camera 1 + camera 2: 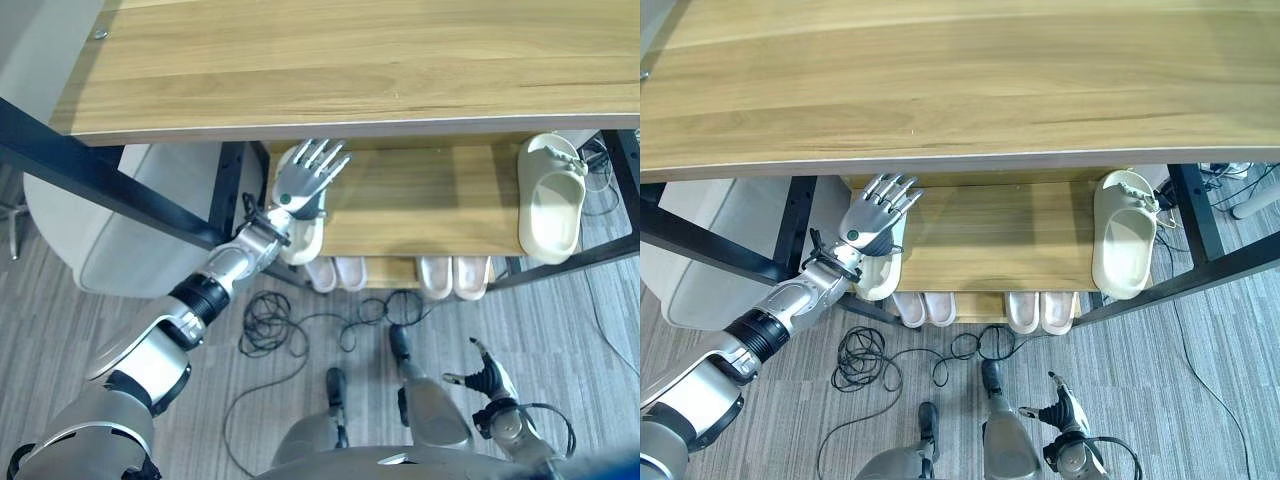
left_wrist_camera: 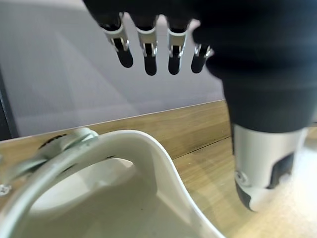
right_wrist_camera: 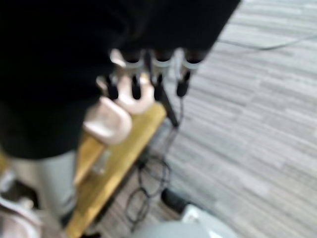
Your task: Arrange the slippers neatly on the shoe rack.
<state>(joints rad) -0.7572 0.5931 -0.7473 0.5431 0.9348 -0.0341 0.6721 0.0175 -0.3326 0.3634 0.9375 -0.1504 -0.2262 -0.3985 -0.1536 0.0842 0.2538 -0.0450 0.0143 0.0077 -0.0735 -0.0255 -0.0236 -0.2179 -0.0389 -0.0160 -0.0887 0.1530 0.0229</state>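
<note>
From my head views, my left robot hand [image 1: 303, 185] hovers with fingers spread over a cream slipper [image 1: 878, 272] at the left end of the shoe rack's middle shelf [image 1: 420, 200]; its mate [image 1: 550, 198] lies at the right end. My right robot hand [image 1: 487, 378] hangs low, loosely open. My left wrist view shows straight fingers [image 2: 148, 59] above the slipper's strap, not touching.

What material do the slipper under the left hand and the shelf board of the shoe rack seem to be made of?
The slipper looks like molded foam or soft rubber: cream, matte, thick rounded edges, no seams. I cannot tell which of the two. The shelf board looks like wood or wood-pattern laminate: light brown with grain lines and a smooth finish. The left hand is open above the slipper.
</note>
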